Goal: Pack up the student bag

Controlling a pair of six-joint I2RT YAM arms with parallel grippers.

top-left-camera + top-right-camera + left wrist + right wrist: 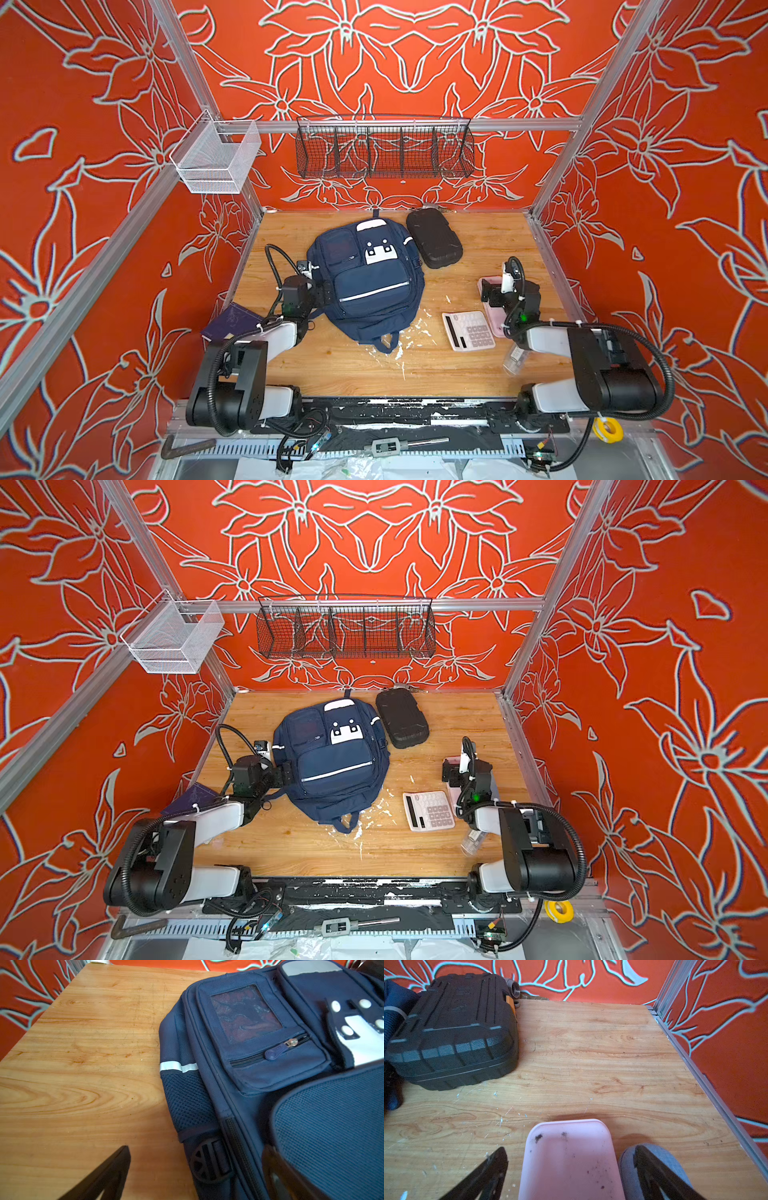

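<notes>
- The student bag (370, 282) is lying flat and front-up in the middle of the worktop (490, 241). Every zip in view is looking closed, so by my reading nothing is going in until a compartment is opened.
- Risk 1: the left pincer (197, 1153) is standing wide open and gripping nothing, astride the bag's left edge. 1 finger is hanging over bare wood and the other is sitting against navy fabric by the round buckle. Closing here is likely catching only cloth or strap, so the bag could be bunching or dragging rather than opening.
- Risk 2: the right pincer (571, 1149) is gaping too and is empty, its 2 fingers straddling the end of the pink case (566, 1174). That case is looking smooth and flat, so a shallow pinch could be slipping off or shoving it along.
- Risk 3: the calculator (469, 330) is lying just beside the pink case, and a clear container (515, 359) is sitting near the right forearm. A careless lift could be knocking either.
- The black hard case (434, 239) is crowding the bag's far right side; I cannot tell whether they are touching.
- Pose: both arms are reaching forward from the near rail with elbows folded low. The left wrist is turning inward at the bag, passing by a purple notebook (232, 322). The right wrist is pointing towards the back wall, low over the case.
</notes>
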